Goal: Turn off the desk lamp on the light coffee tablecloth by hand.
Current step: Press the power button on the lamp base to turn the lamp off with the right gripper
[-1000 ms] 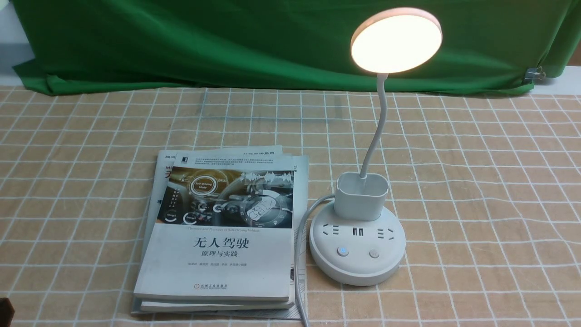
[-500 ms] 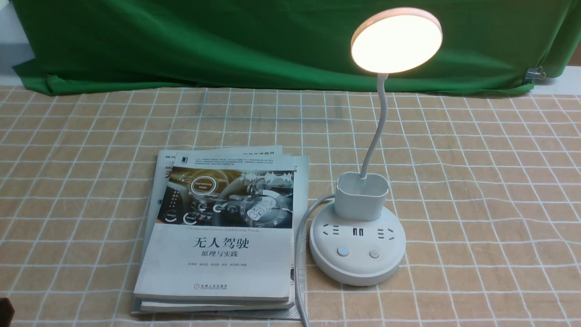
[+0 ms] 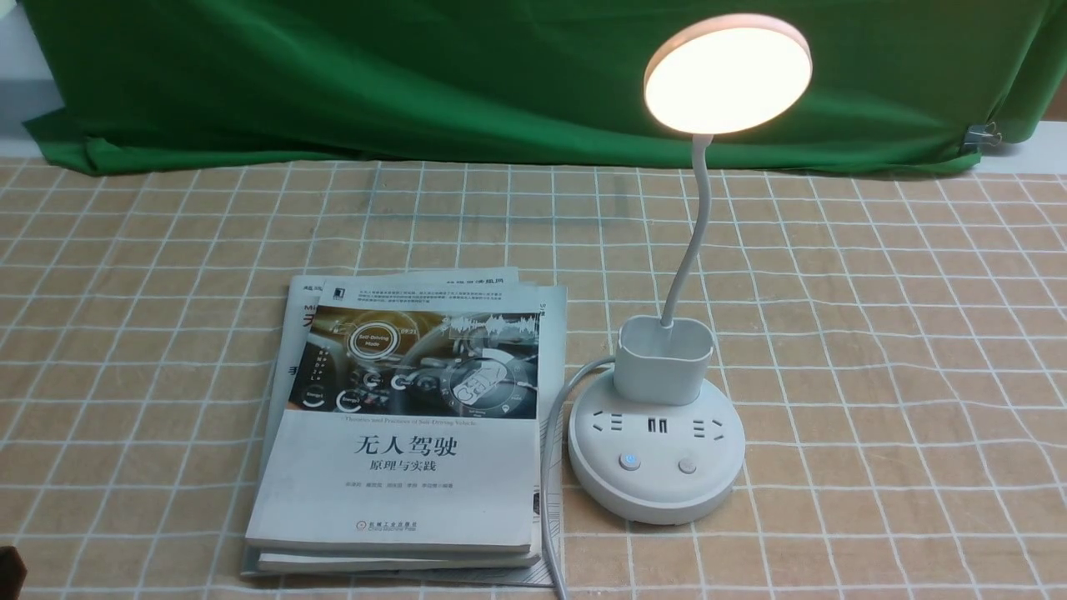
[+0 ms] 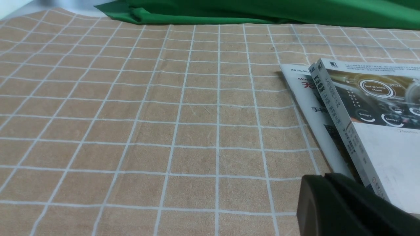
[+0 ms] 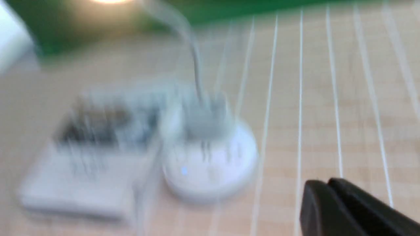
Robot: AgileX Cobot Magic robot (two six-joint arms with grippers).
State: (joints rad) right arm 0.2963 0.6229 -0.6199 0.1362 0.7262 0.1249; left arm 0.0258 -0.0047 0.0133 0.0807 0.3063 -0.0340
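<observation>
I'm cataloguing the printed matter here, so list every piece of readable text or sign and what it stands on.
Top book:
"无人驾驶"
"原理与实践"
"Theories and Practices of Self-Driving Vehicle"
"Self-Driving Mode"
"09:21"
"机械工业出版社"
"China Machine Press"
"Energy1", "Energy2"
"N D L", partly
Book beneath: "天", "手", "Min", cut off by the top book.
Too small or blurred: author line, top blurb, spine text, marks on the lamp's buttons.
</observation>
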